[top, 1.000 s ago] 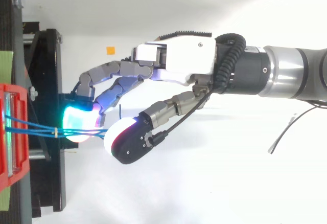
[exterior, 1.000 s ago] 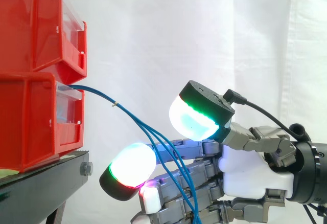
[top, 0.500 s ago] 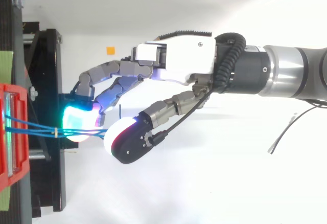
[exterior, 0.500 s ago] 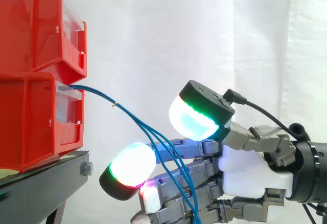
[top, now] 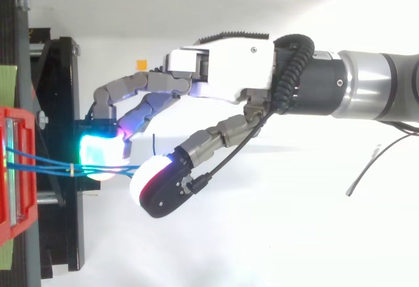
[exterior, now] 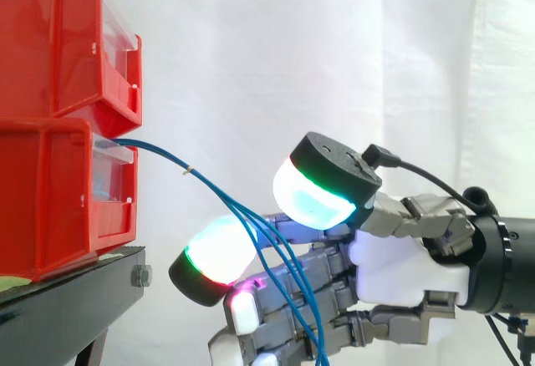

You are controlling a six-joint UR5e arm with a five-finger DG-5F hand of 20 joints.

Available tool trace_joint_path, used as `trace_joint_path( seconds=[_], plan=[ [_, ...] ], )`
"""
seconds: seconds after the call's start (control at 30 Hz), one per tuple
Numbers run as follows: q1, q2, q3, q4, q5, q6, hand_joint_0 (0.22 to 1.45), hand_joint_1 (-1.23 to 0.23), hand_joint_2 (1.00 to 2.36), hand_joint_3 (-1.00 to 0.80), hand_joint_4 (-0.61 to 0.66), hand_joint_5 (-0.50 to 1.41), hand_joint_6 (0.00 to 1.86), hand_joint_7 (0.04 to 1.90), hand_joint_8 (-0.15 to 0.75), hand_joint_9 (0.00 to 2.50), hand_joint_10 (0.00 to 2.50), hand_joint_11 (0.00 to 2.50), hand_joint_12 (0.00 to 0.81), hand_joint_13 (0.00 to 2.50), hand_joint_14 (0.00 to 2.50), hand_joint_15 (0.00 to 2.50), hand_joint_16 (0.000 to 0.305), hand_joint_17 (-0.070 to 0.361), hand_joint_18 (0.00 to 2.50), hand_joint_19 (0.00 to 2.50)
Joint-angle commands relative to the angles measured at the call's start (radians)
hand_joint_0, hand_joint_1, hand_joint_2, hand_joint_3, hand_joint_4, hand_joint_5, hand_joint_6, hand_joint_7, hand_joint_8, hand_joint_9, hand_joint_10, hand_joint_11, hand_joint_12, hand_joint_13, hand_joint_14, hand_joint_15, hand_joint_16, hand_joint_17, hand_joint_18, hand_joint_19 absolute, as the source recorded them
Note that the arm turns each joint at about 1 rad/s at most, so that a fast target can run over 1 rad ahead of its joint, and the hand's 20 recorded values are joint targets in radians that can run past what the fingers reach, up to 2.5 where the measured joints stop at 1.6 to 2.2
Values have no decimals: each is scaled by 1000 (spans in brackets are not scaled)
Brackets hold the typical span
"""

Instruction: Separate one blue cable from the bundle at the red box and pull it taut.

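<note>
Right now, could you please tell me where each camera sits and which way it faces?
Side view: beside the work at about its height, looking level at the red bins and blue cables; the hand enters from the right.
Top view: overhead, looking down on the black stand; the hand and arm enter from the right.
Shared: bins, cables and hand.

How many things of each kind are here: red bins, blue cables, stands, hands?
Red bins: 2, upper bin and lower bin
Blue cables: 3, tied as one bundle
Black stand: 1
Hand: 1
Total: 7
</note>
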Motion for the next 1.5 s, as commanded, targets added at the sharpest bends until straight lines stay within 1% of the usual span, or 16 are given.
trace_joint_path(
  seconds=[0.0,0.23,0.4,0.5,0.53,0.57,0.67,0.73,0.87,0.9,0.93,1.03,1.07,1.2,1.37,1.47],
  plan=[
    [0,-1,20,-24,-2,-20,533,-740,1000,-500,154,-185,536,1195,244,663,21,797,337,625,18,478,51,115,508,683],
    [0,0,19,-19,-2,-20,521,-710,1000,-500,162,-180,531,1190,252,679,20,806,342,638,20,480,52,118,527,691],
    [1,-1,26,-7,1,-29,521,-698,1000,-500,161,-177,525,1194,255,688,21,810,341,642,18,479,52,118,530,690],
    [6,-1,26,-10,6,-35,525,-676,1000,-498,167,-174,521,1200,252,690,20,805,340,645,18,478,52,118,529,690],
    [9,-1,26,-10,7,-35,548,-641,1004,-434,153,-170,521,1217,249,699,22,801,334,641,19,482,51,115,520,704],
    [11,-1,26,-10,7,-35,553,-638,1008,-403,145,-169,526,1219,249,701,22,793,334,643,20,487,51,114,519,706],
    [15,0,26,-10,7,-35,563,-640,1009,-370,143,-169,529,1220,245,703,21,805,332,642,19,484,50,113,516,708],
    [18,-1,28,-7,9,-35,565,-642,1009,-366,139,-169,529,1218,245,704,22,806,330,644,19,489,50,113,517,709],
    [27,-1,31,-12,24,-35,562,-641,1006,-410,139,-170,527,1216,248,703,22,806,329,646,19,485,50,113,519,709],
    [30,-1,31,-13,26,-33,557,-630,1005,-424,143,-170,528,1208,246,704,22,808,332,649,19,485,51,114,521,706],
    [30,-1,31,-13,26,-33,550,-579,1004,-438,154,-169,528,1208,248,706,22,808,333,660,19,495,51,114,526,716],
    [34,-1,31,-9,27,-32,551,-540,1003,-460,150,-166,523,1213,252,713,19,804,335,677,19,506,51,116,540,723],
    [32,-3,31,-9,27,-32,549,-533,1004,-463,151,-166,523,1220,253,715,21,805,334,681,19,508,52,116,543,715],
    [32,-1,31,-13,29,-29,551,-536,1003,-458,155,-164,520,1223,255,721,19,810,335,691,20,513,52,116,553,722],
    [32,-1,31,-13,29,-21,571,-581,1006,-421,152,-163,518,1229,251,727,22,822,332,701,20,516,51,114,564,723],
    [32,-1,34,-5,35,-20,578,-595,1008,-411,145,-163,518,1230,252,728,22,821,332,712,22,520,51,114,566,723]
  ],
)
